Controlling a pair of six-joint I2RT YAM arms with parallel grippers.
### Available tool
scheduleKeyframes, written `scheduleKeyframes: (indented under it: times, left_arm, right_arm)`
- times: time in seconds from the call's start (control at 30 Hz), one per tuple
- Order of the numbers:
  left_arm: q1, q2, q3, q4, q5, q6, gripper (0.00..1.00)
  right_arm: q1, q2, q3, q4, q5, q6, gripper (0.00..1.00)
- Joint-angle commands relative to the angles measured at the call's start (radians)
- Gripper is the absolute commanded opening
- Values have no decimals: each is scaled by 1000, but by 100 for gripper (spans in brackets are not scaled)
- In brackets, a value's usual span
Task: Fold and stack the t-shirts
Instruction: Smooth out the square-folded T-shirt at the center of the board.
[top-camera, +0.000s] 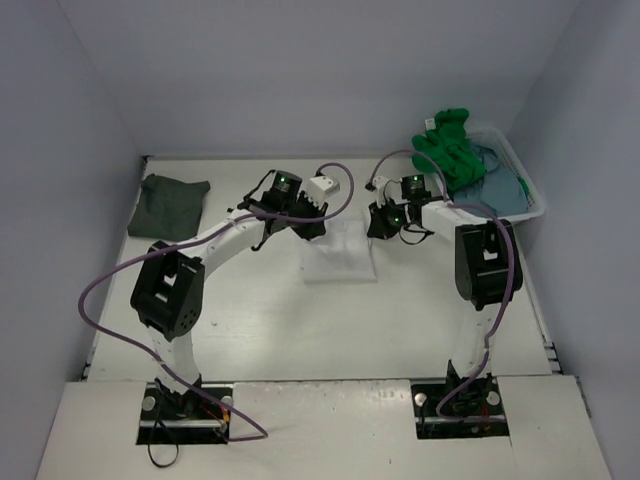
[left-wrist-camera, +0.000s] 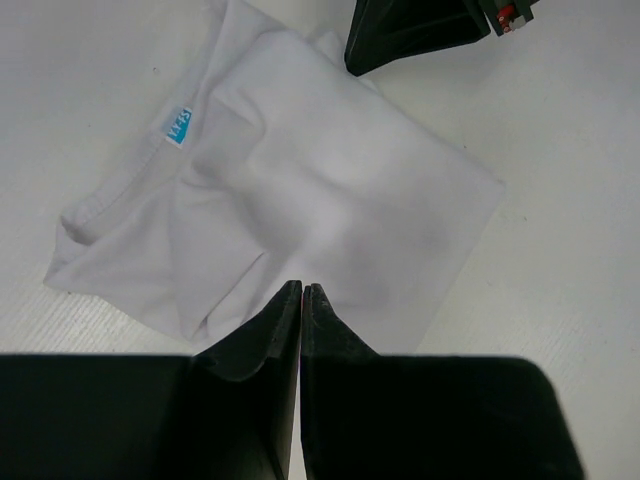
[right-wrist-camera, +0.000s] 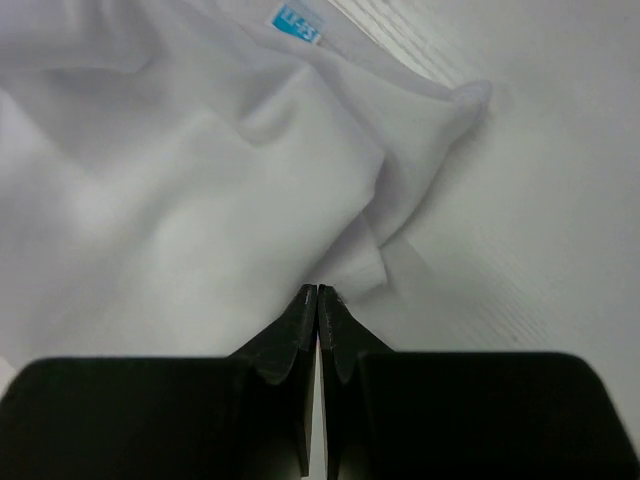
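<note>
White t-shirt (top-camera: 340, 252): lies loosely folded and rumpled near the middle of the tabletop (top-camera: 300, 330), between the two pincers. Shows a small blue label (left-wrist-camera: 177, 125) at the collar.

Left pincer (top-camera: 312, 228): shut, fingertips pressed together with no gap. Sits at the far left corner of the white t-shirt in the overhead view. In its own wrist view (left-wrist-camera: 302, 290), meets the cloth at the shirt's near edge. Cannot tell whether any fabric is caught between the tips.

Right pincer (top-camera: 384, 224): also shut, tips touching. Stands at the far right side of the same shirt, facing the left pincer across it. In its own wrist view (right-wrist-camera: 318, 292), comes down right on a turned-up fold at the cloth's edge. Cannot tell whether that fold is pinched.

Dark grey t-shirt (top-camera: 172, 205): lies folded flat at the far left of the tabletop, well apart from both pincers.

Green t-shirt (top-camera: 445, 140) and blue-grey t-shirt (top-camera: 500, 182): heaped in the white basket (top-camera: 520, 165) at the far right corner, behind the right arm, the green one spilling over the rim.
</note>
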Motion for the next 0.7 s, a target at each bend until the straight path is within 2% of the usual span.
scheduleKeyframes:
  times: [0.0,0.3,0.67]
  left_arm:
    - [-27,-41,59,82,-42,-17,0]
    - [-62,-7,65,77,-51,-12,0]
    - [-73,66,78,90,-75,14,0]
  right_arm:
    - [-19,-33,70,-7,-181,32,0]
    - [-74,-70,125,-5,-278,88,0]
    - [-71,43,170,-5,-410,125,0]
